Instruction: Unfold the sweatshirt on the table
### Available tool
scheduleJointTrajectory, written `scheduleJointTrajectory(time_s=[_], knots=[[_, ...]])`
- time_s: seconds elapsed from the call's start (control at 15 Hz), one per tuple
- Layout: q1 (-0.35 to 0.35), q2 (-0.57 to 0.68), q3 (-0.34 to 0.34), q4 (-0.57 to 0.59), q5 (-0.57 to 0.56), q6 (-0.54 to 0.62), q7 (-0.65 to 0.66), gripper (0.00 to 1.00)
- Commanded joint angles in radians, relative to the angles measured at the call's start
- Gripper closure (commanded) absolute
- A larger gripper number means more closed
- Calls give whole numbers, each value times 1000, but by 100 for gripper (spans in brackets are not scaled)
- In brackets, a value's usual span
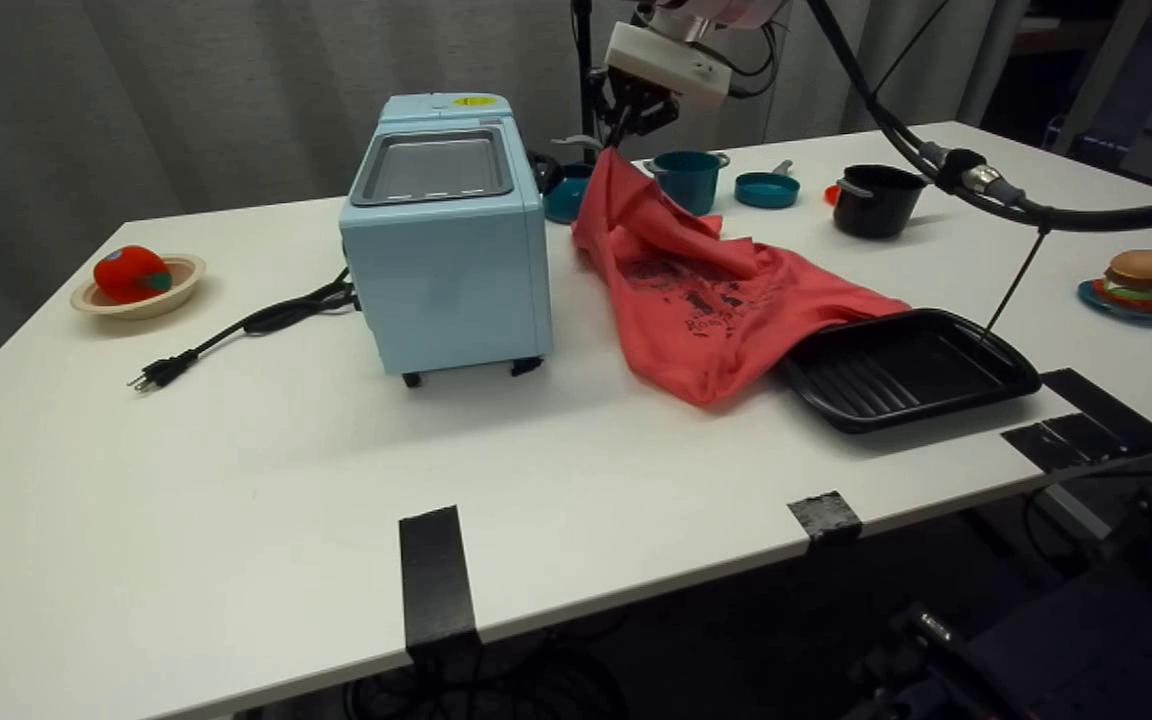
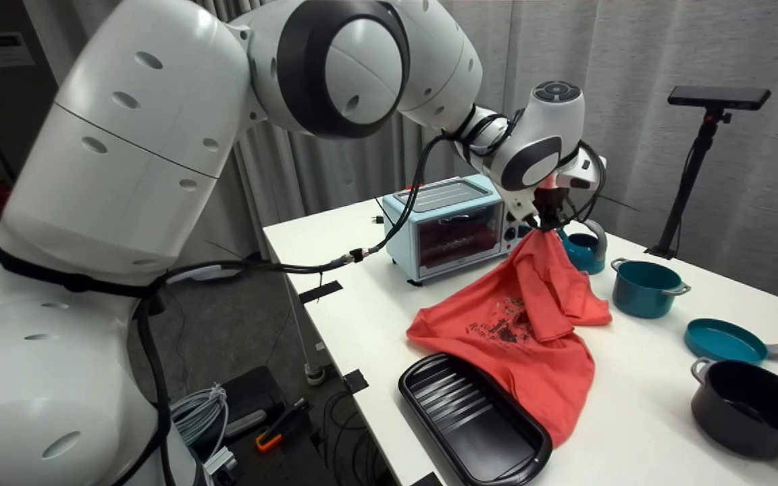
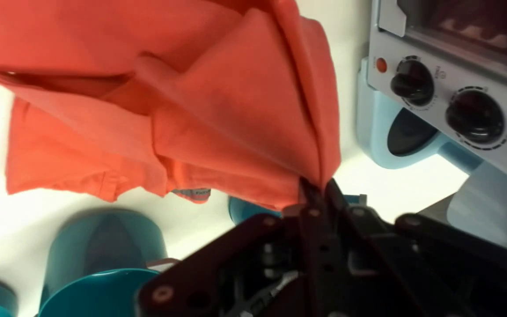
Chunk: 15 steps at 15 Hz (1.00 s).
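Observation:
The coral-red sweatshirt (image 1: 661, 350) with dark print lies wrinkled on the white table (image 1: 266, 500). One corner is pulled up into a peak, and there my gripper (image 1: 613, 147) is shut on the fabric. Seen in an exterior view, the raised sweatshirt (image 2: 558, 378) slopes down from the gripper (image 2: 549, 228), and a folded strip hangs across its front. In the wrist view, the gripper (image 3: 318, 187) pinches bunched sweatshirt cloth (image 3: 236, 101) between its fingertips; the pinched bit itself is visible. Its lower part rests on the tabletop, with folds covering part of the print.
A light-blue toaster oven (image 1: 446, 285) stands beside the raised cloth. The sweatshirt's near edge meets a black ribbed tray (image 1: 921, 365). Behind are a teal kettle (image 2: 581, 251), teal pot (image 2: 645, 290), teal pan (image 2: 723, 341) and black pot (image 2: 750, 405). A camera stand (image 2: 689, 172) rises behind.

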Motion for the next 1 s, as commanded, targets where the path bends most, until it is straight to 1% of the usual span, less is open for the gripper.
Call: scheduleJointTrajectory(time_s=[0.0,0.07,0.13,0.27,0.33,0.4,0.53,0.73,0.8,0.93], knots=[[-37,-84,40,-86,24,-55,-91,99],[-43,-100,44,-107,22,-110,-109,70],[-54,-113,55,-126,26,-171,-143,69],[-69,-131,63,-151,39,-279,-189,55],[-65,-130,50,-145,29,-348,-185,46],[-56,-128,33,-143,16,-370,-179,39],[-48,-108,13,-117,6,-379,-174,24],[-41,-67,-7,-85,-2,-312,-173,2],[-39,-51,-12,-72,-8,-294,-172,0],[-34,-20,-23,-50,-23,-255,-167,0]])
